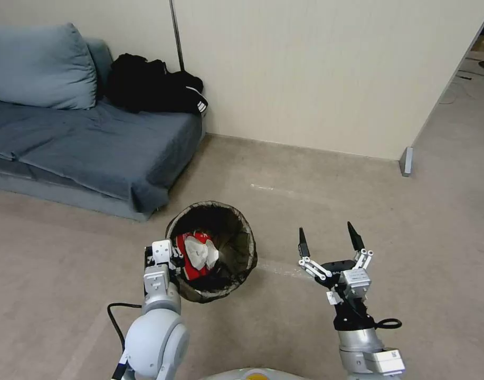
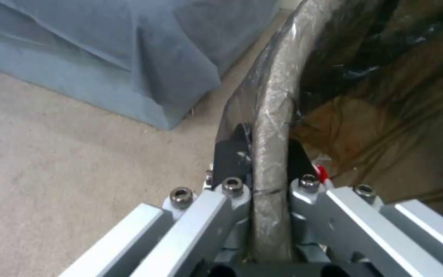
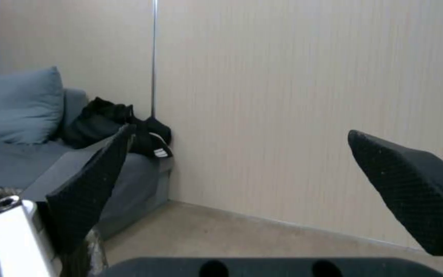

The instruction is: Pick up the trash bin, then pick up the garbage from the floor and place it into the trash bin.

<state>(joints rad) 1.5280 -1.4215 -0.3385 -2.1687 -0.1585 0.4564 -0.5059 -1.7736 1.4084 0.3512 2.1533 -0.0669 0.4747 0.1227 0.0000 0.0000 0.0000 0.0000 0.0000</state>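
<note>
The left gripper (image 2: 270, 169) pinches the bag-lined rim of the trash bin (image 1: 236, 232), one finger inside and one outside, holding it beside the blue sofa (image 1: 83, 142). Crushed red-and-white cups (image 1: 189, 253) and white tissue (image 1: 203, 254) sit inside. Held by one edge only, the bin could tilt or slip on the slick liner and spill. The right gripper (image 1: 329, 238) hangs empty, fingers spread wide, over bare floor (image 1: 358, 195).

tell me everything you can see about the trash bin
The trash bin is small and round, lined with a dark, crinkly plastic bag folded over its rim. It stands upright, mouth open, beside the blue sofa. Inside lie a red-and-white cup and a white tissue. The left gripper is shut on its near rim.
</note>
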